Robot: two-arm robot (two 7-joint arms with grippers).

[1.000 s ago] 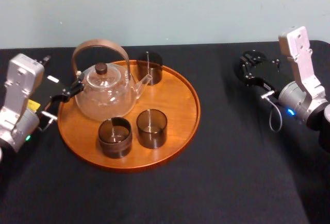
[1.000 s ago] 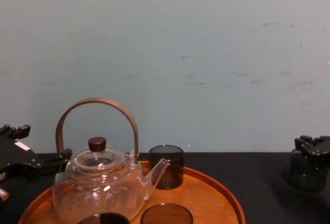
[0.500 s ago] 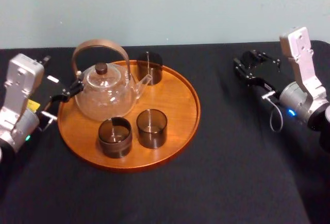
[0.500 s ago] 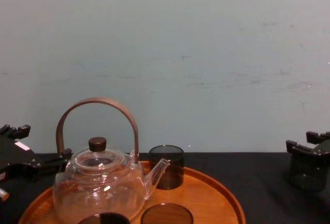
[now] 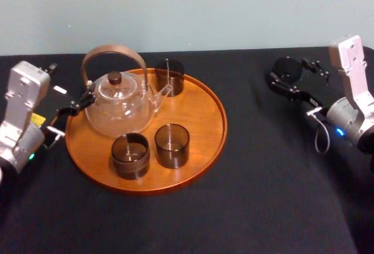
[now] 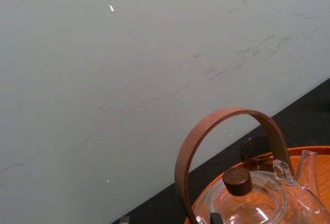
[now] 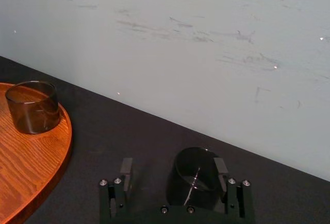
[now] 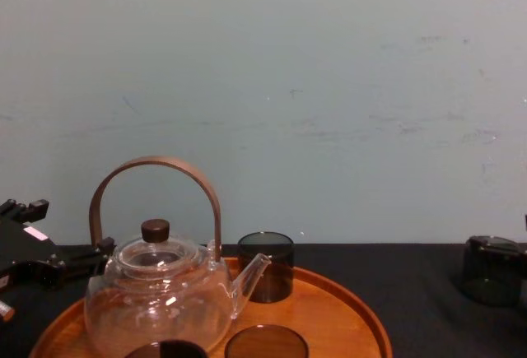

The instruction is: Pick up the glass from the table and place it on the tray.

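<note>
My right gripper (image 5: 290,73) is out over the far right of the table (image 5: 257,207), fingers spread wide, and the glass (image 5: 284,64) stands upright between them. From the right wrist camera I see that glass (image 7: 197,170), dark and smoky, sitting on the black surface inside the open right gripper (image 7: 173,165), much closer to one finger (image 7: 220,165) than to the other; whether that pad touches the glass, I cannot tell. Nothing is gripped, and the glass rests on the table, well apart from the tray (image 5: 201,105), which lies to its left. From the chest camera the glass (image 8: 492,269) shows low at the right edge, with the tray (image 8: 350,315) off to its left. On the tray sits a clear glass teapot (image 5: 120,107) with a curved brown handle and a dark lid knob, at the tray's left side. Three more smoky glasses share the tray: one at the far edge by the spout (image 5: 169,76), and two side by side near me, the left one (image 5: 130,155) and the right one (image 5: 171,145). My left gripper (image 5: 70,84) waits at the tray's left rim, just beside the teapot, fingers apart and holding nothing.
</note>
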